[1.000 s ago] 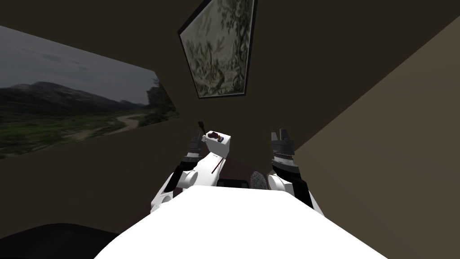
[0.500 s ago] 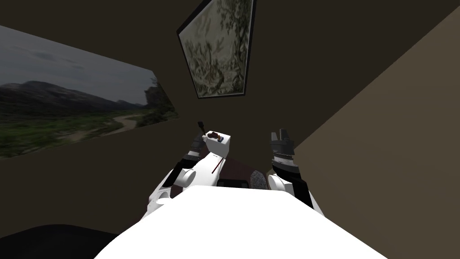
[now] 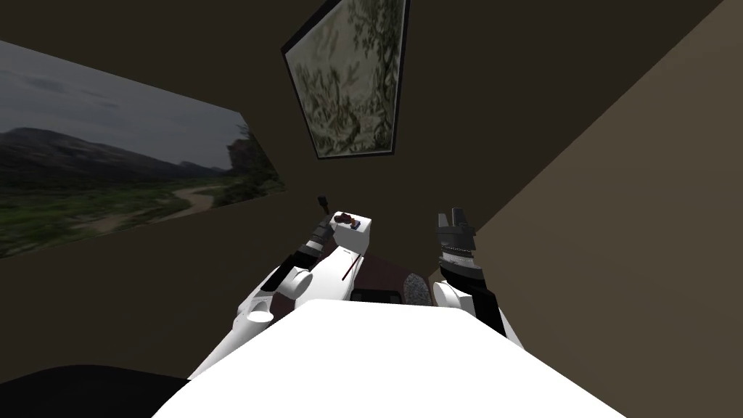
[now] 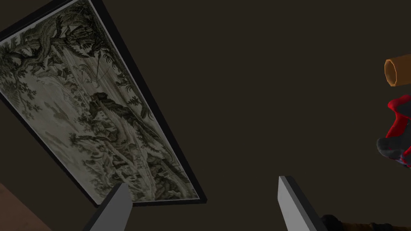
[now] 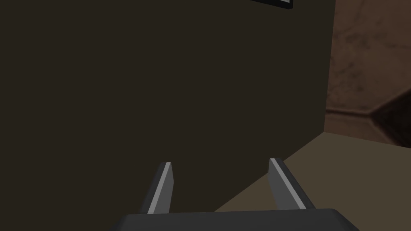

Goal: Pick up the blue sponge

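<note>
Sponge (image 3: pixel 357 226) on white block (image 3: pixel 365 236) well ahead of wide-spread left pincer (image 4: pixel 204 204). Right pincer (image 5: pixel 220 182) likewise wide, well apart from both.

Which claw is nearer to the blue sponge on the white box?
Left. The left claw is still well short of the white box, but nearer to the blue sponge on top. The right claw is farther off, to the right.
</note>
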Controlling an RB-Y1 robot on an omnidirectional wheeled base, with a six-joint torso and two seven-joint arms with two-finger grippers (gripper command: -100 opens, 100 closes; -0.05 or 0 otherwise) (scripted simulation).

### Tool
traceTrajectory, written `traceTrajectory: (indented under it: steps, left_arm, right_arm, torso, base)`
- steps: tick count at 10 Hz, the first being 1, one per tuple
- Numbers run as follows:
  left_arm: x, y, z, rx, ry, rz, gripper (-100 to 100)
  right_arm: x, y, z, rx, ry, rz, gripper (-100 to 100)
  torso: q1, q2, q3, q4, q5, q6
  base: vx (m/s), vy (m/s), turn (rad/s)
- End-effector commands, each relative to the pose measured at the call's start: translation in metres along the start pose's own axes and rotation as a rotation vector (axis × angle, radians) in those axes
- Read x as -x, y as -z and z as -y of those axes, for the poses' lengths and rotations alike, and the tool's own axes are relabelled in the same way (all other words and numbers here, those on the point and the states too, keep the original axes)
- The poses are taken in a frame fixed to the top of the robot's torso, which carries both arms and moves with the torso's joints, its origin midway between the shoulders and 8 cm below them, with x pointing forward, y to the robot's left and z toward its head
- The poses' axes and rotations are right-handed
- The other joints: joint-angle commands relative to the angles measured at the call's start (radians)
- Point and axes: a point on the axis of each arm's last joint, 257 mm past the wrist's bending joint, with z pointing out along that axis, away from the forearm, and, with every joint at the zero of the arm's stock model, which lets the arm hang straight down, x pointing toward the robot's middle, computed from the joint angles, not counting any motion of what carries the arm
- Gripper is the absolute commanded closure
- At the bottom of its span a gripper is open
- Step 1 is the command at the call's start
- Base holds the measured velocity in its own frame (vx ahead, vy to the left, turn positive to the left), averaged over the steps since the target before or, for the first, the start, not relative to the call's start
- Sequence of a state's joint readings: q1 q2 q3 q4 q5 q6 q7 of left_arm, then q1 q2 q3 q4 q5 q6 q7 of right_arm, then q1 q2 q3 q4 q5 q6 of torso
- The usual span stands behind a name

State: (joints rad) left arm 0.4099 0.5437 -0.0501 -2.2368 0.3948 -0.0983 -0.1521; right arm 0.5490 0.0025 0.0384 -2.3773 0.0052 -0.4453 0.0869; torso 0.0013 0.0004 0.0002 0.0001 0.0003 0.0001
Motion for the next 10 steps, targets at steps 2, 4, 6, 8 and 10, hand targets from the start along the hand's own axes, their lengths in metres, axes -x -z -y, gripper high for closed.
traceTrajectory:
  steps: [2,4,6,8,10]
  left_arm:
    - [-0.007,-0.003,-0.020,0.076,-0.023,-0.065,-100]
    - [-0.012,-0.003,-0.032,0.127,-0.044,-0.111,-100]
    - [-0.016,-0.002,-0.047,0.185,-0.064,-0.160,-100]
    - [-0.015,0.000,-0.049,0.198,-0.084,-0.181,-100]
    - [-0.018,0.004,-0.064,0.262,-0.106,-0.231,-100]
  right_arm:
    - [0.000,0.000,0.000,0.000,0.000,0.000,0]
    - [0.000,0.000,0.000,0.000,0.000,0.000,0]
    - [0.000,0.000,0.000,0.000,0.000,0.000,0]
    - [0.000,0.000,0.000,0.000,0.000,0.000,0]
    - [0.000,0.000,0.000,0.000,0.000,0.000,0]
  torso:
    - [0.000,0.000,0.000,0.000,0.000,0.000]
    - [-0.001,0.000,0.000,0.000,0.000,0.000]
    - [-0.001,0.000,0.000,0.000,0.000,0.000]
    - [-0.001,-0.001,0.000,0.000,0.000,0.000]
    - [-0.001,-0.001,-0.001,0.000,0.000,0.000]
  base:
    - [-0.008,0.010,-0.068]
    - [-0.006,0.005,-0.089]
    - [-0.004,0.003,-0.086]
    - [-0.001,0.001,-0.031]
    - [0.003,-0.001,-0.106]
